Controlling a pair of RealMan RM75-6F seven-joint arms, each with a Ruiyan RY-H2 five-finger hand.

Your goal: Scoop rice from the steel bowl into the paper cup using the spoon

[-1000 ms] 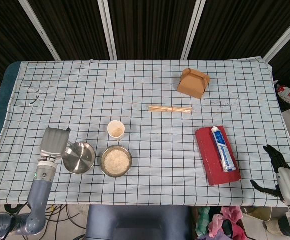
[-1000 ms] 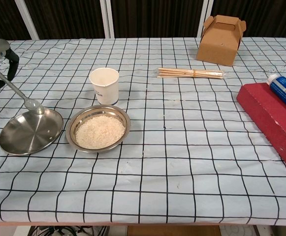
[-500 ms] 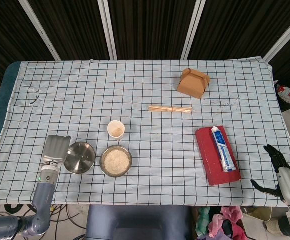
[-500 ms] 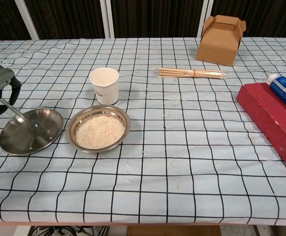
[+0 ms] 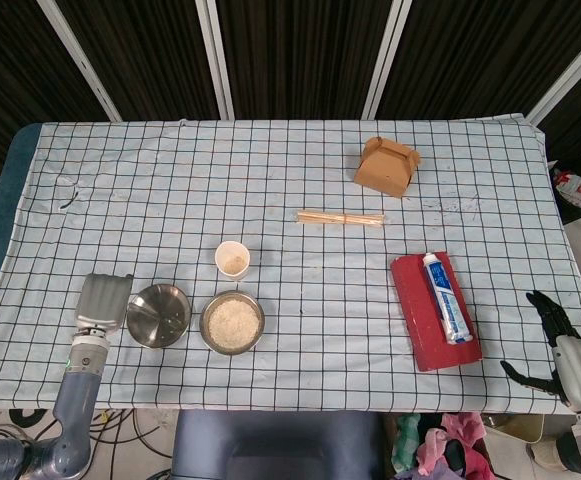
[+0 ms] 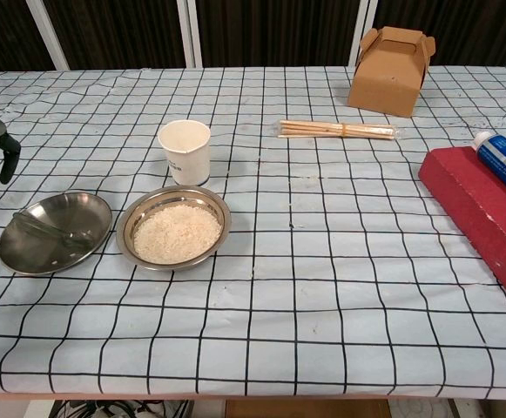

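The spoon (image 6: 45,229) lies in the empty steel plate (image 6: 54,232), and the left hand (image 5: 102,302) is just beside the plate at its 9 o'clock, fingers apart and holding nothing. The steel bowl (image 6: 174,228) with rice stands at 3 o'clock of the plate, and the paper cup (image 6: 185,151) at 12 o'clock of the bowl; the cup already holds some rice. I judge that the spoon is set down, so this looks like the closing step. If more rice is wanted, the left hand must grip the handle again. The right hand (image 5: 560,350) hangs off the table edge, fingers spread, empty.
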